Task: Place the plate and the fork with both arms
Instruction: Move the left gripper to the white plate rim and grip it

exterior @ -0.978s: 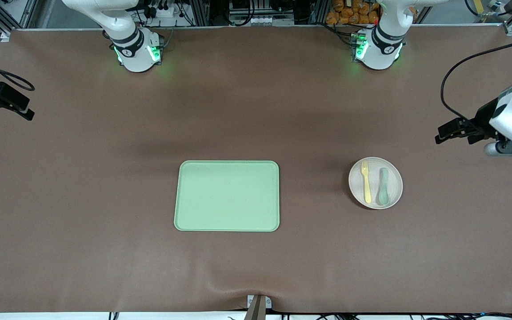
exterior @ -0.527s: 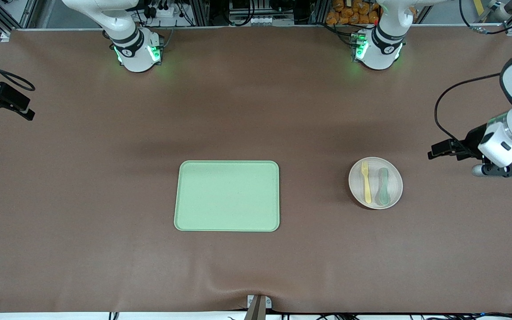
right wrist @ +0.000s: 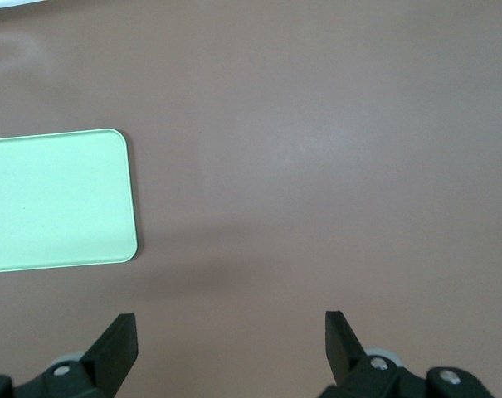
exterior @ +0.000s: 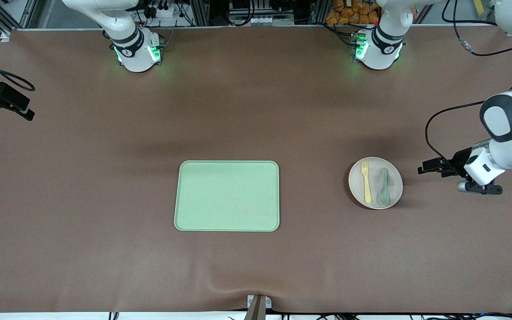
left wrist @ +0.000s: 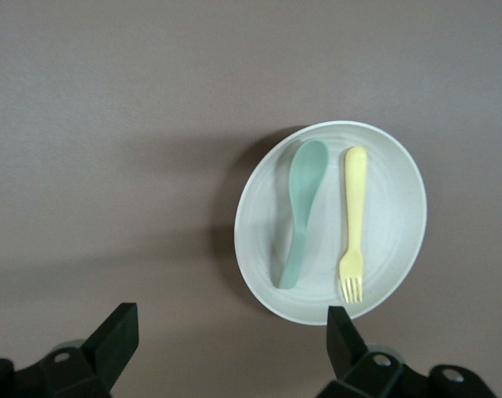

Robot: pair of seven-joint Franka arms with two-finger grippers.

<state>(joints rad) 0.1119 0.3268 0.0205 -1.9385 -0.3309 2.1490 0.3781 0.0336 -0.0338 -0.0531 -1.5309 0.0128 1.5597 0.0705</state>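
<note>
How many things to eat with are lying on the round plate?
2. A small pale-yellow plastic fork and a muted teal-green spoon lie side by side on the round pale beige plate, the fork toward the tray's side. Nothing seems hidden.

A light-green rectangular tray [exterior: 227, 196] lies flat on the brown table [exterior: 105, 178], about midway between its two ends, with nothing on it. A muted teal spoon [exterior: 384, 186] lies toward the left arm's end of the table, bowl end pointing toward the front camera.
</note>
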